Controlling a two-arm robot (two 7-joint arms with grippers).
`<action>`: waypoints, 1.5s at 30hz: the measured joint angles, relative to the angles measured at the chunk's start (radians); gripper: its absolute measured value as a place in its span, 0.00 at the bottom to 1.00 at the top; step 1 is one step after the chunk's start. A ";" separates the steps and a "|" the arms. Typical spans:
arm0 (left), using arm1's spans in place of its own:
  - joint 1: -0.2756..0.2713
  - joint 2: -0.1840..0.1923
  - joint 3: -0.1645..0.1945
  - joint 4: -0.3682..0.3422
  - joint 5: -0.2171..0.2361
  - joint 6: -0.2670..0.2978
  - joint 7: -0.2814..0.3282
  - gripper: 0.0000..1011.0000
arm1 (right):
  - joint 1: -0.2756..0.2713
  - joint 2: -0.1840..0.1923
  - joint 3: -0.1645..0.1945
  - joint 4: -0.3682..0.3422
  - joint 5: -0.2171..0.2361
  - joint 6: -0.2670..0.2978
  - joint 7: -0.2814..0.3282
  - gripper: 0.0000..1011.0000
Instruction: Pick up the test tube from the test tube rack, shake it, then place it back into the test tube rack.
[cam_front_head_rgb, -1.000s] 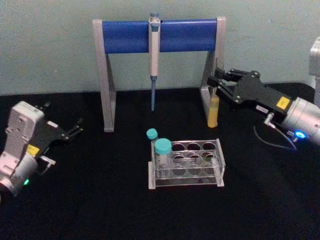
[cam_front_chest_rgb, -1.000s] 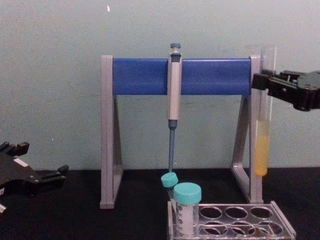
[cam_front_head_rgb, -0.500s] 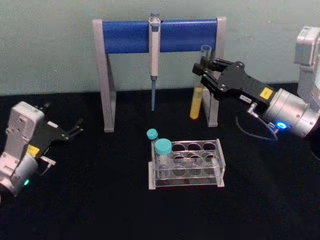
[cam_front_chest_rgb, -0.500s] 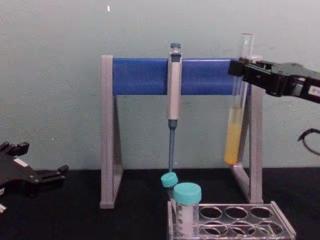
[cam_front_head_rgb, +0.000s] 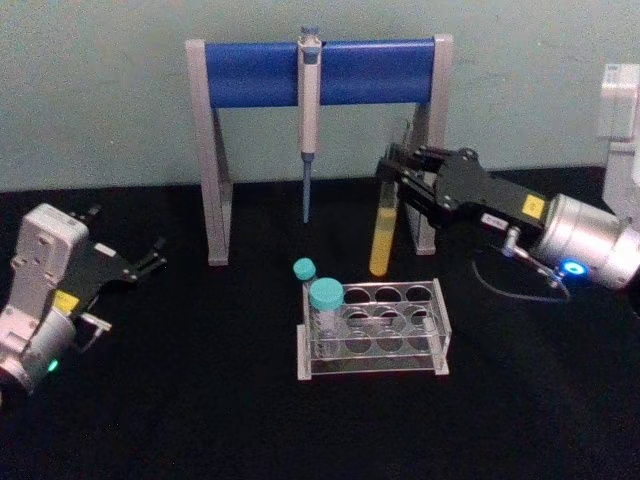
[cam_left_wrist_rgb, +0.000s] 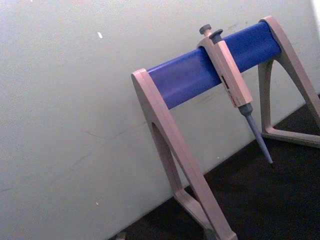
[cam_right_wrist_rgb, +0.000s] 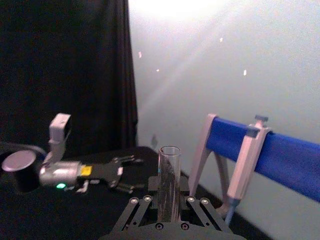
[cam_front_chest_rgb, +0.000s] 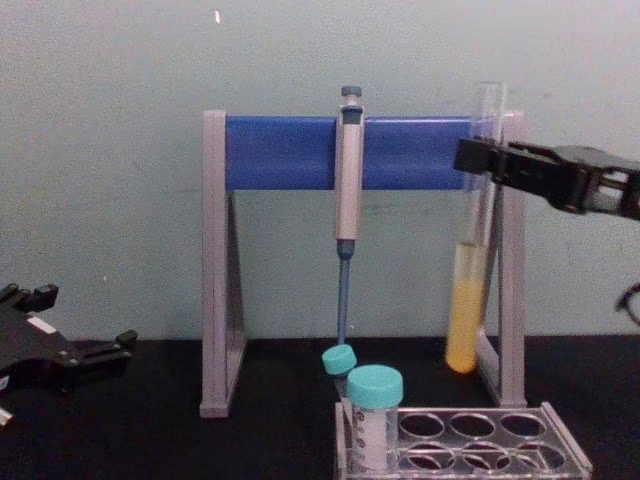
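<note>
Glass, slim and capless, the test tube hangs in the air over the bench. It is just beyond the far edge of the test tube rack, toward its right, in front of the right leg of the pipette stand. The right gripper reaches in from the right. Its fingers pinch the tube high up, well above the liquid, which leaves the lower length free to swing and the contents in plain sight. The tube is nearly upright, with its round bottom tipped a little to the left, above the level of the rack's top plate and touching nothing. That height and open space suit the shaking step, I judge; the return to a hole is not yet done. Yellow liquid fills roughly the lower third, the glass above it is clear, and the mouth is open, so a hard shake could spill. Two teal-capped vials stand at the rack's left end. The left gripper is parked at the near left, fingers spread, holding nothing.
</note>
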 joint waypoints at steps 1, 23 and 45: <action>0.000 0.000 0.000 0.000 0.000 0.000 0.000 0.99 | -0.005 0.016 -0.001 -0.008 0.010 0.006 0.015 0.23; 0.000 0.000 0.000 0.000 0.000 0.000 0.000 0.99 | -0.032 0.115 0.021 -0.059 -0.058 -0.009 -0.110 0.23; 0.000 0.000 0.000 0.000 0.000 0.000 0.000 0.99 | 0.041 -0.006 -0.011 0.011 -0.034 0.003 -0.065 0.23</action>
